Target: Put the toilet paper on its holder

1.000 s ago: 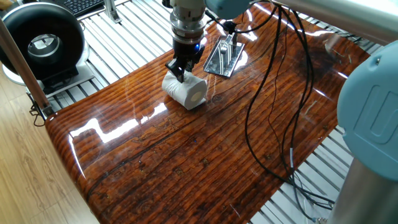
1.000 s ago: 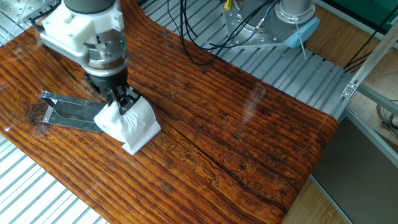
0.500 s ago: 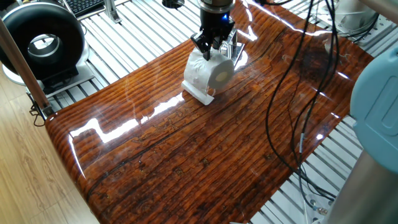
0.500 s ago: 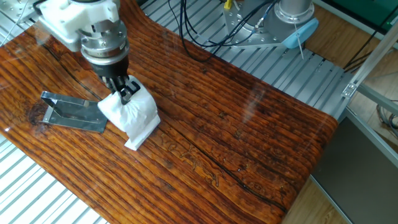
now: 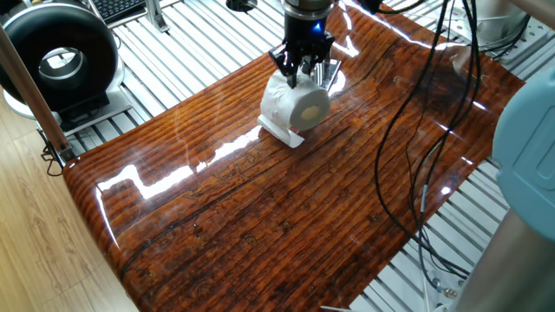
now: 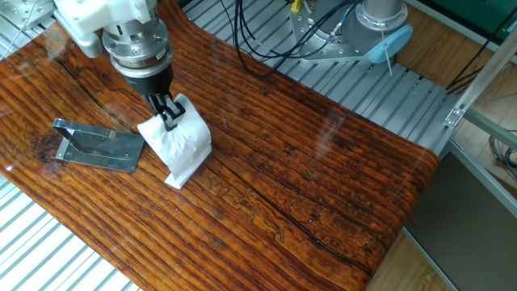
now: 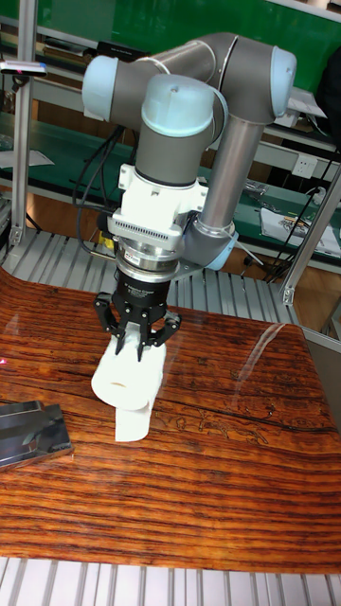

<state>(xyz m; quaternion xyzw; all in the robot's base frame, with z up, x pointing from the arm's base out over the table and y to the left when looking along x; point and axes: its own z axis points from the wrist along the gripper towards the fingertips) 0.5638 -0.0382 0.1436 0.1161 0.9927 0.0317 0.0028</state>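
The toilet paper is a white roll with a loose sheet trailing below it, lifted slightly off the wooden table. My gripper is shut on the roll's top, pinching it from above. The holder, a shiny silver metal stand with a flat base, lies on the table just beside the roll. In one fixed view only a sliver of the holder shows behind the roll and gripper.
A big black ring-shaped device stands off the table's far left corner. Black cables hang over the right side of the table. The glossy wooden table sits on a slatted metal frame.
The gripper lifted the roll and carried it toward the holder. The loose sheet now hangs beneath the roll.
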